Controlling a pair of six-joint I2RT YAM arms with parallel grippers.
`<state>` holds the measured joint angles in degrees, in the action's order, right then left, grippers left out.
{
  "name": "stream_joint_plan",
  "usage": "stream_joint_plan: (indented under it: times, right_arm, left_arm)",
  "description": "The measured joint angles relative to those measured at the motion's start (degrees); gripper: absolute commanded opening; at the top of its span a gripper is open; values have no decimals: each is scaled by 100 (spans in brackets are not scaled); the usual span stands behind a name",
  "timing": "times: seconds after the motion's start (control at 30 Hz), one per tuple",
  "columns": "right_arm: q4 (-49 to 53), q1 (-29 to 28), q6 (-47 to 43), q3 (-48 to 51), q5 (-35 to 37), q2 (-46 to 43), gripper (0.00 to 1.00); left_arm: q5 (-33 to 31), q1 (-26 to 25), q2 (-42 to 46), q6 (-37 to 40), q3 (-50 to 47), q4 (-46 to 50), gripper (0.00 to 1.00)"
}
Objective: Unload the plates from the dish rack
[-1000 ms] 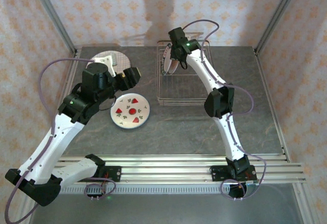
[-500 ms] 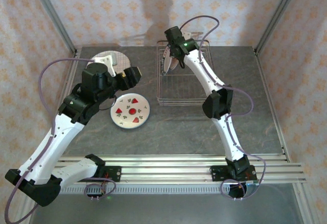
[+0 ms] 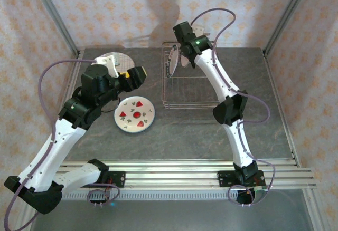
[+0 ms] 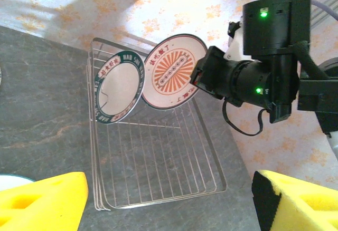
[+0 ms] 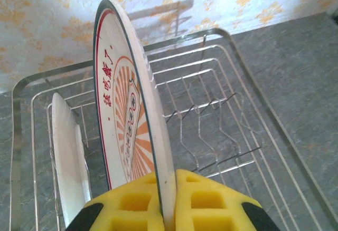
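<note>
— How does it look from above?

— The dish rack (image 3: 193, 91) sits on the grey bench (image 3: 185, 136), toward 12 o'clock. The right hand (image 3: 182, 61) hangs over the middle of the rack's far edge. At 9 o'clock of the rack, a white plate with red marks (image 3: 135, 114) lies flat on the bench, and the left hand (image 3: 138, 75) hovers at that plate's 12 o'clock. A plaid-lined plate (image 3: 122, 59) lies at 11 o'clock, partly under the left arm.

— And from the left wrist?

— The left pads (image 4: 45, 202) stand wide apart at the frame's lower corners. Beyond them, the right hand grips an orange-sunburst plate (image 4: 174, 71) by its 3 o'clock rim, holding it upright at the rack's far end. A green-rimmed plate (image 4: 120, 87) stands in the rack at 9 o'clock of it, and the two rims overlap in this view.

— The right wrist?

— The orange-sunburst plate runs edge-on between the right pads (image 5: 127, 204), clamped at its 6 o'clock. The green-rimmed plate shows its white back, standing in the rack at 8 o'clock.
</note>
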<state>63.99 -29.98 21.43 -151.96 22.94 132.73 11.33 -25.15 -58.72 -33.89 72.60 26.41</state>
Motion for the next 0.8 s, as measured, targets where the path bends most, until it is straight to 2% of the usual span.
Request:
stream_joint_plan:
  times: [0.53, 0.8]
  right_arm:
    - [531, 13, -168, 192, 304, -1491, 0]
    - [754, 125, -173, 741, 173, -2371, 0]
  left_arm:
    - [505, 0, -105, -328, 85, -378, 83]
    - [909, 0, -315, -601, 85, -601, 82]
